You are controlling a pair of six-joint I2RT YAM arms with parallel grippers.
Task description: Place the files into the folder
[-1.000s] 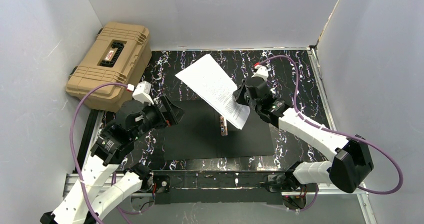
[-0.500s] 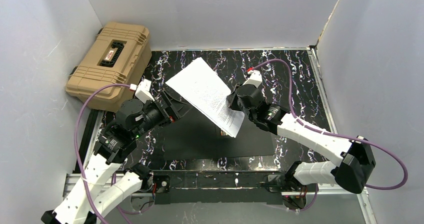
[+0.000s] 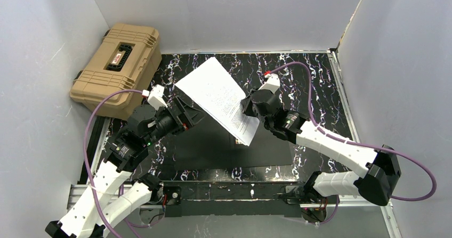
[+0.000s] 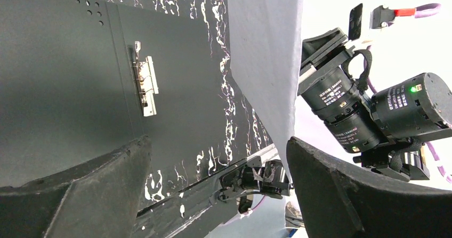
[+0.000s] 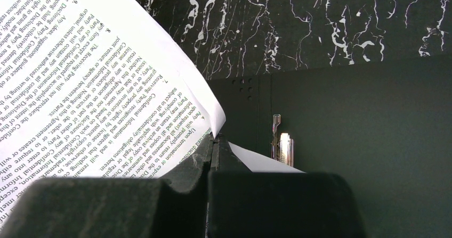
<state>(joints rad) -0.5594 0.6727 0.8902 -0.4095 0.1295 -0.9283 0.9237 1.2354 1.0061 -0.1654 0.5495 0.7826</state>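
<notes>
Right claw (image 5: 215, 142): clamped tight on one edge of the papers (image 5: 80, 89), fingers pressed together with the sheet pinched between them (the wrist view shows this plainly).

Papers: held in the air at a slant, printed side up. They hang over the far part of the folder (image 3: 213, 142), with the low corner down near the metal clip (image 5: 282, 145). We cannot tell whether that corner touches the folder.

Left claw (image 4: 217, 142): jaws wide apart and holding nothing. It hovers just beside the left edge of the papers and points across the folder toward them.

Folder: lies open and flat on the table (image 3: 314, 83), black inside facing up, the clip at its middle fold.

What is in the folder: only the clip, as far as we can see; no sheet lies on either half.

Case (image 3: 117, 62): tan and ribbed, at the far left corner. Its lid is shut, so its contents are hidden (it plays no part here, we judge).

Done so far: the folder is open, and the papers are lifted and brought over it.

Left to do: we judge the papers need laying flat inside and releasing, then the cover folding shut (if closing is wanted).
</notes>
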